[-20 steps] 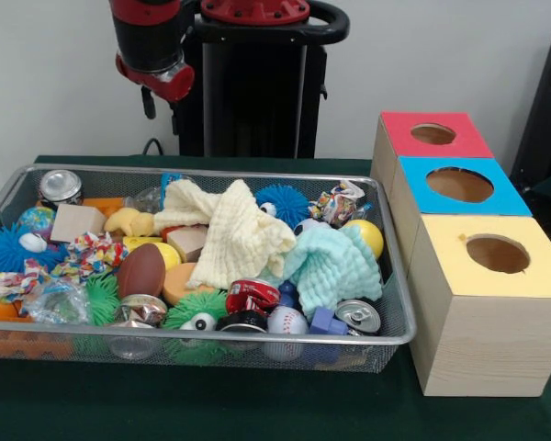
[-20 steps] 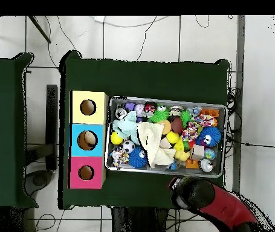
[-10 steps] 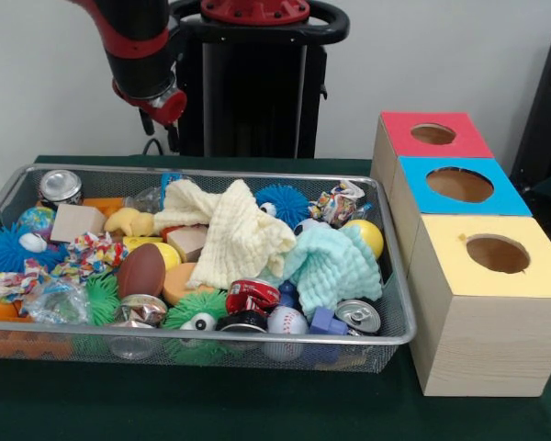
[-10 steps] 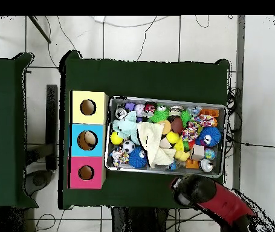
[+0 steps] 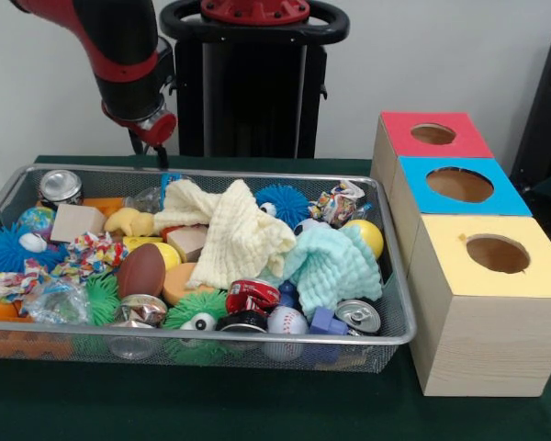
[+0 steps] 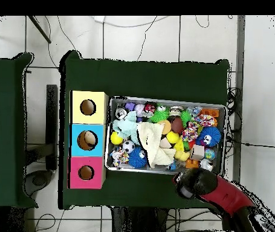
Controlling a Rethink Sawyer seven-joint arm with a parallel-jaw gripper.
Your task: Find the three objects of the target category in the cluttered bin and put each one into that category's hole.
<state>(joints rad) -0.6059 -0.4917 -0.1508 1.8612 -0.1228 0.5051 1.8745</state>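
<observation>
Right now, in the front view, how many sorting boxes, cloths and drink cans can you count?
Sorting boxes: 3 (red, blue, yellow)
Cloths: 2 (cream, mint)
Drink cans: 4 (silver at back, red, silver-topped at front, crushed silver)
Total: 9

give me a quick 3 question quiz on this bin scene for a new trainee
1. True or false: the gripper is holding a ball.
2. Which box sits nearest the camera in the front view? A red, B blue, C yellow
3. Fill in: the cream cloth lies beside a pale ____ cloth in the bin.

Key: 1 false, it hangs over the bin's far edge with nothing in it. 2 C, the yellow box. 3 green.
</observation>
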